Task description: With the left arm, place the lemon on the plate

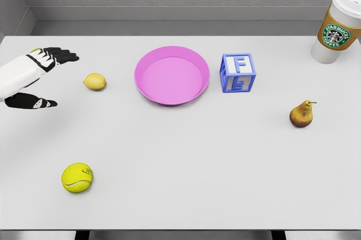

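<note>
Four dark fingers and a thumb of the left hand are spread wide apart, holding and touching nothing, with the lemon lying on the tabletop just to their right, between the hand and the pink plate. To do the reach well, I judge the hand should slide right until the lemon sits between thumb and fingers, then close gently around its middle so the small round fruit does not roll toward the plate. Farther out, a tennis ball sits near left, and a letter block, pear and coffee cup stand to the right, well clear.
</note>
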`<move>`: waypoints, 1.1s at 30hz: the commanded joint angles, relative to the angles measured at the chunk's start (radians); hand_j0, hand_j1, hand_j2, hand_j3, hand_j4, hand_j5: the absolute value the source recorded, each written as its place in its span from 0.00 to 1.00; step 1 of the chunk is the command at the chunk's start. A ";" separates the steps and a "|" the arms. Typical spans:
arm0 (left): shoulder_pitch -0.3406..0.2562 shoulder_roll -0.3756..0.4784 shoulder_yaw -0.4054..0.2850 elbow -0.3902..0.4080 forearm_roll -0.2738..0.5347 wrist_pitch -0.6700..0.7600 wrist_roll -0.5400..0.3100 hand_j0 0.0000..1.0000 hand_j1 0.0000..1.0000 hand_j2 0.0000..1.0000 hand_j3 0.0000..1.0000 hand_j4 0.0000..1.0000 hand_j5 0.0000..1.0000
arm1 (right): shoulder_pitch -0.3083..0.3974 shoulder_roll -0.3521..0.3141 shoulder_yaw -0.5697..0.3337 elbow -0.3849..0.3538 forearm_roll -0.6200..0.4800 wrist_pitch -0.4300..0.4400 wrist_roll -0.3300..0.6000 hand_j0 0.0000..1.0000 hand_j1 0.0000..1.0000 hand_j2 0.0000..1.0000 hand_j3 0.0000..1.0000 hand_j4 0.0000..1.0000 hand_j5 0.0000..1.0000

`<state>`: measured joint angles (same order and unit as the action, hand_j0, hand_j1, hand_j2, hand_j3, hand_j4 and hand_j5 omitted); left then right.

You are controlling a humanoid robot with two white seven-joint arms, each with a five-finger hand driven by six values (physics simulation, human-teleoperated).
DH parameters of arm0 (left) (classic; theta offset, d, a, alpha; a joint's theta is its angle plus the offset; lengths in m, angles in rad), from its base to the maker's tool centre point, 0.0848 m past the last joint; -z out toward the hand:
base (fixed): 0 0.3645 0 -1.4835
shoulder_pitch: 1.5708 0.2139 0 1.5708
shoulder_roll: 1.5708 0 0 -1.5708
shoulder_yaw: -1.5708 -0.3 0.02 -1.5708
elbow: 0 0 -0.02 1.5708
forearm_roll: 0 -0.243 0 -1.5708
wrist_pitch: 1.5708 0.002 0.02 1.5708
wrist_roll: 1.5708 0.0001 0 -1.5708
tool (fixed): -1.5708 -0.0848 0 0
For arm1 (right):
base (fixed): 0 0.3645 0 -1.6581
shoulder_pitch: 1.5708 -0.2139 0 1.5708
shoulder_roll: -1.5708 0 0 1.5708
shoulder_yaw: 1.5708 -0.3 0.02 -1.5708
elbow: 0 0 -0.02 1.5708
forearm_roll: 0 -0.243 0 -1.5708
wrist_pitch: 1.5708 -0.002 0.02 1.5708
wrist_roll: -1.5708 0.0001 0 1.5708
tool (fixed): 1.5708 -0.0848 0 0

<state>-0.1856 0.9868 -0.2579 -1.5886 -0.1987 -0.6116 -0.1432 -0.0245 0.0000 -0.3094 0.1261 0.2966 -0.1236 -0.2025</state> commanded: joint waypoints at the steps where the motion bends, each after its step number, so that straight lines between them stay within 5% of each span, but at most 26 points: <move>1: 0.000 0.001 0.002 0.001 0.007 0.001 0.001 1.00 1.00 1.00 1.00 1.00 1.00 | 0.000 0.000 -0.002 -0.002 -0.001 -0.001 0.000 1.00 1.00 1.00 1.00 1.00 1.00; 5: 0.002 -0.004 0.026 0.038 0.005 0.001 -0.024 1.00 1.00 1.00 1.00 1.00 1.00 | 0.000 0.000 0.001 0.001 -0.001 0.001 0.000 1.00 1.00 1.00 1.00 1.00 1.00; 9: -0.008 -0.169 0.062 0.065 0.007 0.001 -0.332 1.00 1.00 1.00 1.00 1.00 1.00 | 0.000 0.000 0.001 0.003 -0.001 0.001 0.000 1.00 1.00 1.00 1.00 1.00 1.00; 13: -0.014 -0.154 0.062 0.085 0.001 0.001 -0.346 1.00 1.00 1.00 1.00 1.00 1.00 | 0.000 0.000 0.001 0.003 -0.001 0.001 0.000 1.00 1.00 1.00 1.00 1.00 1.00; 18: -0.100 -0.100 0.048 0.315 0.004 0.001 -0.345 1.00 1.00 1.00 1.00 1.00 1.00 | 0.000 0.000 0.001 0.003 -0.001 0.001 0.000 1.00 1.00 1.00 1.00 1.00 1.00; 20: -0.117 -0.097 0.037 0.320 -0.010 0.001 -0.345 1.00 1.00 1.00 1.00 1.00 1.00 | 0.000 0.000 0.001 0.003 -0.001 0.001 0.000 1.00 1.00 1.00 1.00 1.00 1.00; 23: -0.282 -0.140 -0.148 0.322 -0.024 0.001 -0.374 1.00 1.00 1.00 1.00 1.00 1.00 | 0.000 0.000 0.001 0.003 -0.001 0.001 0.000 1.00 1.00 1.00 1.00 1.00 1.00; 27: -0.356 -0.177 -0.221 0.341 -0.027 0.001 -0.375 1.00 1.00 1.00 1.00 1.00 1.00 | 0.000 0.000 0.001 0.003 -0.001 0.001 0.000 1.00 1.00 1.00 1.00 1.00 1.00; 31: -0.469 -0.266 -0.300 0.486 -0.065 0.001 -0.377 1.00 1.00 1.00 1.00 1.00 1.00 | 0.000 0.000 0.001 0.003 -0.001 0.001 0.000 1.00 1.00 1.00 1.00 1.00 1.00; 33: -0.472 -0.280 -0.302 0.498 -0.071 0.001 -0.377 1.00 1.00 1.00 1.00 1.00 1.00 | 0.000 0.000 0.001 0.003 -0.001 0.001 0.000 1.00 1.00 1.00 1.00 1.00 1.00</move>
<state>-0.6581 0.7387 -0.5348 -1.1331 -0.2632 -0.6130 -0.5194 -0.0245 0.0000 -0.3084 0.1289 0.2966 -0.1227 -0.2025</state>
